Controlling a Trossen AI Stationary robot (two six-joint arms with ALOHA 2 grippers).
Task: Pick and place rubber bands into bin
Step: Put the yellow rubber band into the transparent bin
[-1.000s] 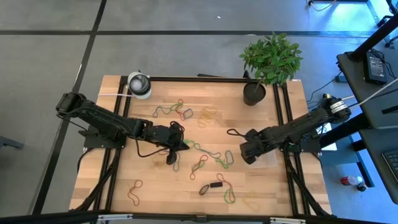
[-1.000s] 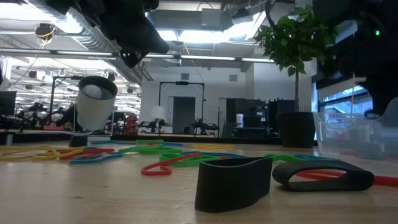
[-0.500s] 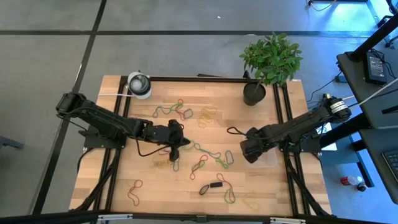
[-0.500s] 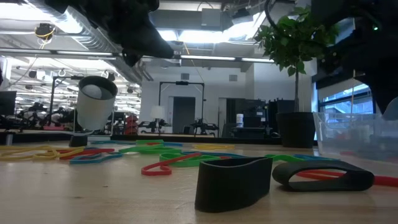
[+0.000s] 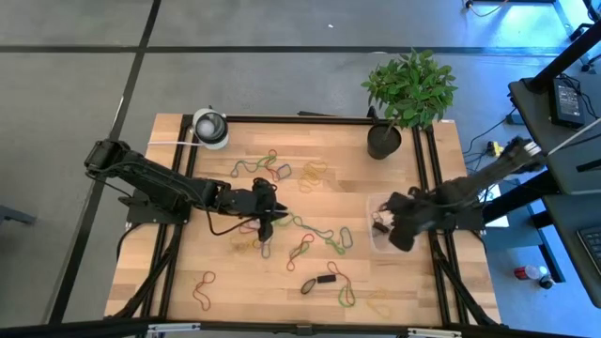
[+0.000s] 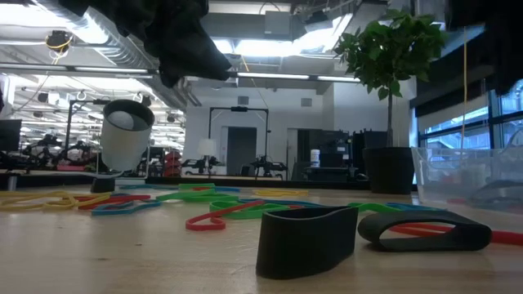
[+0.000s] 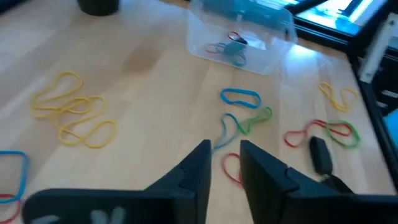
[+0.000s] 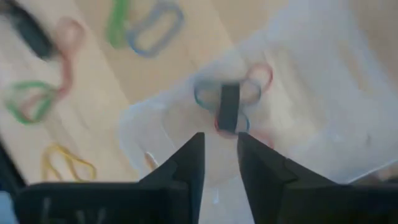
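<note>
- Clearly little of the job was finished: the right claw hung over the bin near the table's right edge, its fingers only a narrow gap apart and holding nothing that its own wrist view showed.
- Directly beyond those fingers, inside the bin, lay a small cluster of rubber bands: a dark one resting across blue and red loops. Those few were the only bands counted as placed.
- The left claw hovered around the middle of the table, over a tangle of green and yellow loops; its fingers stood close together with a slim gap, and no band showed between them.
- Just ahead of that claw, in its wrist view, lay a blue band, a green-and-blue one and a red-and-green one, all loose on the wood.
- Farther out, most of the bands were scattered still: a mixed group toward the far edge of the table, yellow loops beside it, an orange loop near the front left corner, and dark and green bands by the front edge.
- The low view showed two thick dark bands lying at the near edge, untouched.
- Judged from this, only a small share was done, and by far the greater part remained to be gathered.
</note>
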